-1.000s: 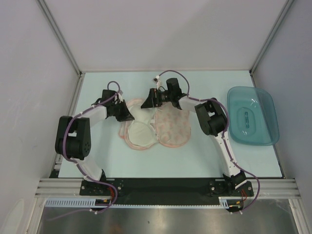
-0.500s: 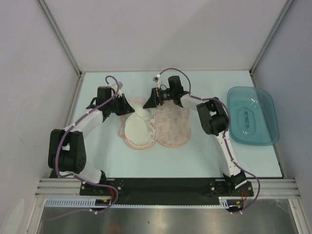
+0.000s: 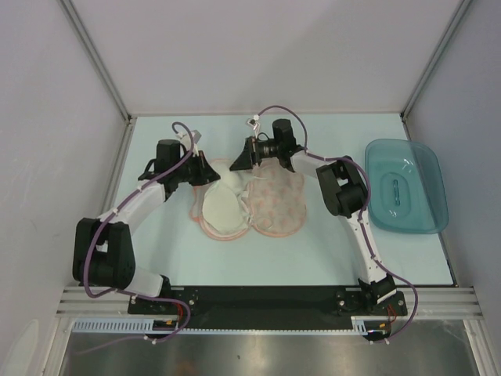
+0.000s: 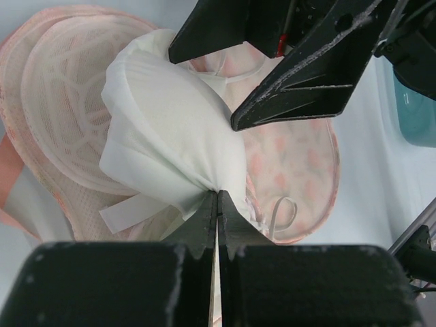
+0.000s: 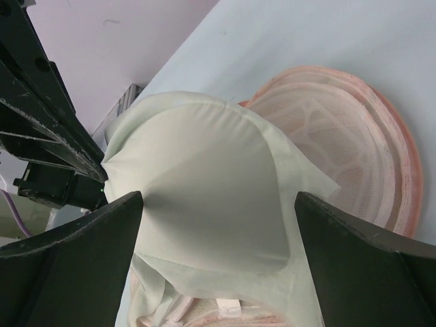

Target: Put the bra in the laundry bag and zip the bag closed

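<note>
Left arm: elbow folded low at the near left, forearm reaching forward and right. Left gripper: fingers pressed together, clamped on the edge of the bra.

Right arm: elbow high, wrist turned left over mid-table. Right gripper: fingers wide apart, flanking the raised cup.

White enclosure walls, pale blue-green table. Teal tray sits far right, apart from the laundry bag, which lies open mid-table. The bra rests on the bag's left lobe, over the mesh.
</note>
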